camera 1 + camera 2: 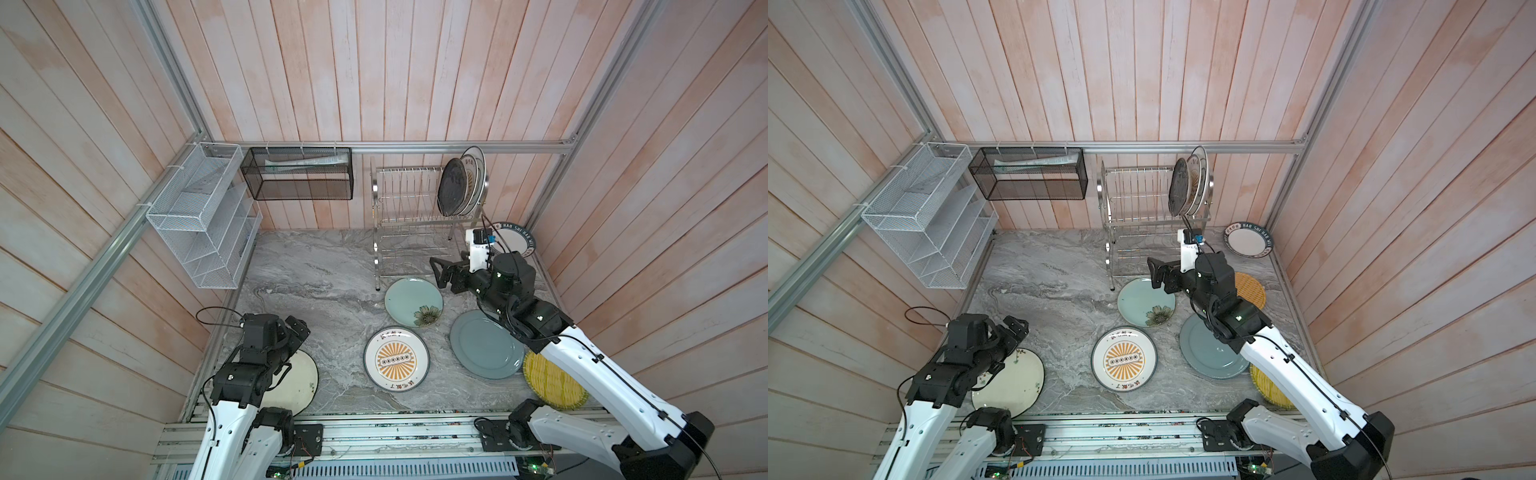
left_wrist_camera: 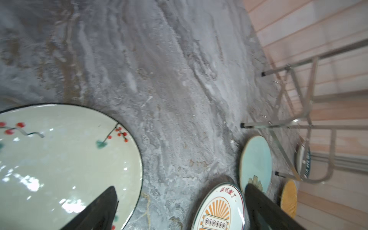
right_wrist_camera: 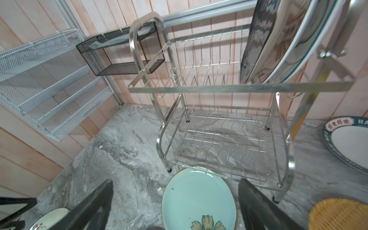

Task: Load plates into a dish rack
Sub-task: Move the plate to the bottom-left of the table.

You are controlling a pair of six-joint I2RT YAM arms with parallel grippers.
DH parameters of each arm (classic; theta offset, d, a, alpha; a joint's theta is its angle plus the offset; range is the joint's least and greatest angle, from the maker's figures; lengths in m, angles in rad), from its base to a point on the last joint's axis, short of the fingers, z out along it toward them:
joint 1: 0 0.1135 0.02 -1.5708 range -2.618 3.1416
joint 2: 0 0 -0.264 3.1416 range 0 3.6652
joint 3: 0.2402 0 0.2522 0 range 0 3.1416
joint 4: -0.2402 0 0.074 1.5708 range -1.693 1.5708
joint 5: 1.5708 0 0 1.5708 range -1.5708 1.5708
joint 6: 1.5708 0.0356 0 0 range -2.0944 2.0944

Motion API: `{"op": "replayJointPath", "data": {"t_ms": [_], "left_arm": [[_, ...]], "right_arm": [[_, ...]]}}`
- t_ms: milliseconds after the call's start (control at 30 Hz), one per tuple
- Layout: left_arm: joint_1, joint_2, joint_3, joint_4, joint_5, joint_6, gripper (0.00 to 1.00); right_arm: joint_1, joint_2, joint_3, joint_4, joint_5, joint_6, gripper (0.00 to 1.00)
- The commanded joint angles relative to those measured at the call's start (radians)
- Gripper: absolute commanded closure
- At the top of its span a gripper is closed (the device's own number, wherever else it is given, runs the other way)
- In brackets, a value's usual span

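My right fingers (image 3: 256, 203) hang spread and empty before the shiny two-tier steel wire dish rack (image 3: 239, 87), above the pale green flowered round plate (image 3: 195, 197) lying flat on the grey marbled surface (image 1: 316, 282) at the rack's front feet. I'd pinch its near rim, tip it upright, and slot it beside the racked glossy black plate (image 1: 452, 189). My left fingers (image 2: 103, 207) are spread, empty.

The grey marbled tabletop (image 1: 311, 282) is carrying the dish rack (image 1: 415, 223) at the back, with plates lying on it: cream plate (image 1: 297, 382), sunburst plate (image 1: 396, 359), pale green plate (image 1: 411, 299), grey-blue plate (image 1: 482, 349), yellow woven plate (image 1: 552, 384), orange woven plate (image 1: 1252, 289), dark-rimmed white plate (image 1: 517, 239).
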Motion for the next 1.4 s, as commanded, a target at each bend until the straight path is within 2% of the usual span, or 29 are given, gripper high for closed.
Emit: {"op": "replayJointPath", "data": {"t_ms": [0,200,333,500,567,700,833,1033,1167,1367], "left_arm": [[0.056,0.037,0.019,-0.12,-0.154,-0.119,0.0],[0.318,-0.018,-0.067,-0.111,-0.129,-0.133,0.0],[0.397,-0.054,-0.047,-0.163,-0.188,-0.197,0.0],[0.477,0.002,-0.087,-0.159,-0.187,-0.265,0.0],[0.523,0.007,-0.142,-0.106,-0.16,-0.279,0.0],[0.667,-0.023,-0.226,-0.015,-0.117,-0.262,0.0],[0.791,-0.059,-0.226,0.027,-0.107,-0.22,0.0],[0.972,0.065,-0.262,0.109,0.015,-0.165,0.0],[1.045,0.086,-0.303,0.209,0.104,-0.105,0.0],[1.048,0.192,-0.306,0.252,0.203,-0.05,0.0]], "right_arm": [[0.03,-0.023,-0.044,0.061,-0.058,0.049,0.02],[0.185,0.049,-0.116,0.134,-0.096,0.09,0.02],[0.261,0.127,-0.145,0.186,-0.126,0.116,0.02],[0.289,0.177,-0.168,0.234,-0.16,0.15,0.02],[0.301,0.19,-0.172,0.242,-0.162,0.156,0.02],[0.32,0.212,-0.175,0.24,-0.17,0.162,0.02],[0.333,0.228,-0.186,0.235,-0.173,0.171,0.02],[0.337,0.244,-0.195,0.248,-0.177,0.185,0.02],[0.339,0.249,-0.192,0.247,-0.179,0.189,0.02],[0.34,0.266,-0.187,0.253,-0.184,0.195,0.02]]}}
